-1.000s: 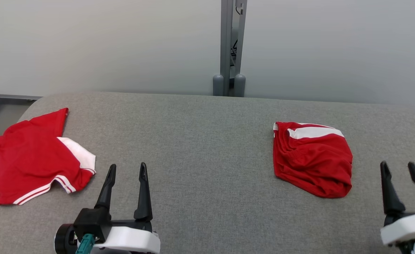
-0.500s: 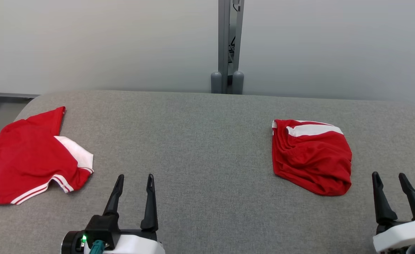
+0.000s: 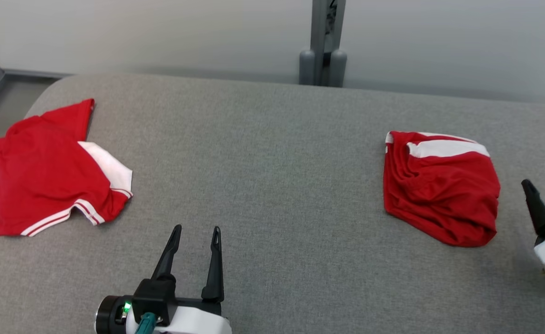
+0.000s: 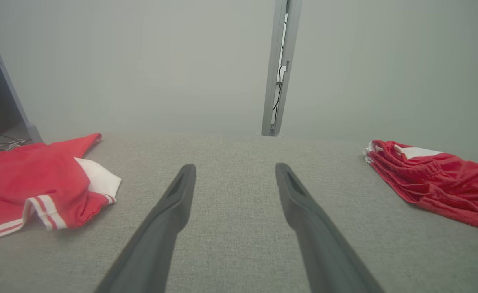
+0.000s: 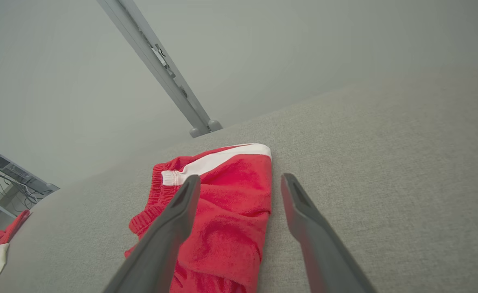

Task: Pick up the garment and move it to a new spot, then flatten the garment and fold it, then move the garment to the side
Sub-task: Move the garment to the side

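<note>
While the left gripper (image 3: 197, 228) at seven o'clock and the right gripper (image 3: 540, 187) at three stand released and empty, the shorts (image 3: 439, 190) lie crumpled just beside the right one. The shirt (image 3: 45, 171) lies at nine.

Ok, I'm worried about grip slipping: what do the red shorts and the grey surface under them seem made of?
Red shorts: thin knit synthetic, probably polyester, slight sheen; limp folds and a gathered elastic waistband suggest it. Grey surface: matte woven, upholstery-like fabric, judging by its fine heathered texture; what lies beneath is hidden.
</note>
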